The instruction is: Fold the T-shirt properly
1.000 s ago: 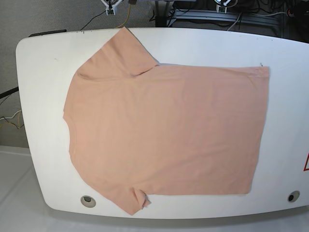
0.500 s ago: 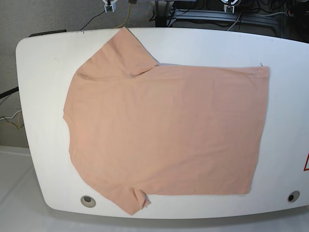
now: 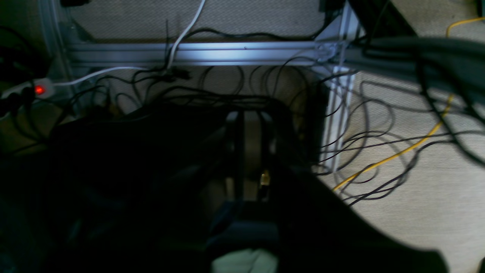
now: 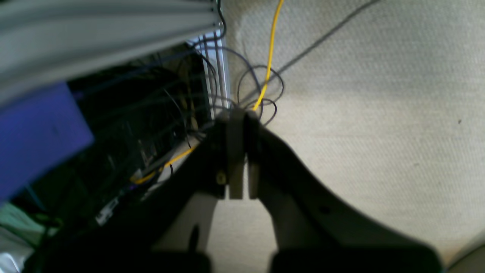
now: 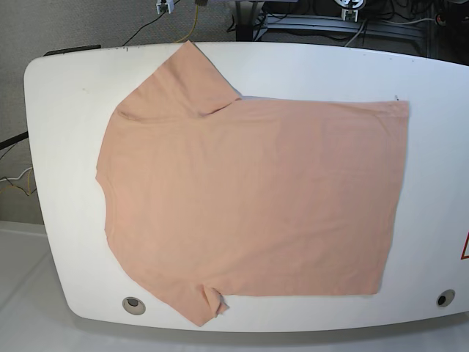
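Note:
The salmon-pink T-shirt (image 5: pixel 249 198) lies flat and unfolded on the white table (image 5: pixel 58 110), collar side to the left, hem to the right, one sleeve at the far edge and one at the near edge. Only the tips of both grippers show at the top edge of the base view, behind the table and clear of the shirt: right gripper (image 5: pixel 163 6), left gripper (image 5: pixel 349 4). In the right wrist view my right gripper (image 4: pixel 239 113) is shut and empty over the carpet. In the dim left wrist view my left gripper (image 3: pixel 250 121) looks shut and empty over cables.
Two round holes sit near the table's front edge, one left (image 5: pixel 133 305) and one right (image 5: pixel 445 298). A red-edged sticker (image 5: pixel 465 248) is at the right edge. Cables, a yellow cord (image 4: pixel 269 49) and an aluminium frame (image 3: pixel 197 53) lie behind the table.
The shirt has not moved. The right gripper's tip at the top edge of the base view has drifted slightly upward, further out of the frame; the left gripper's tip has moved to the right.

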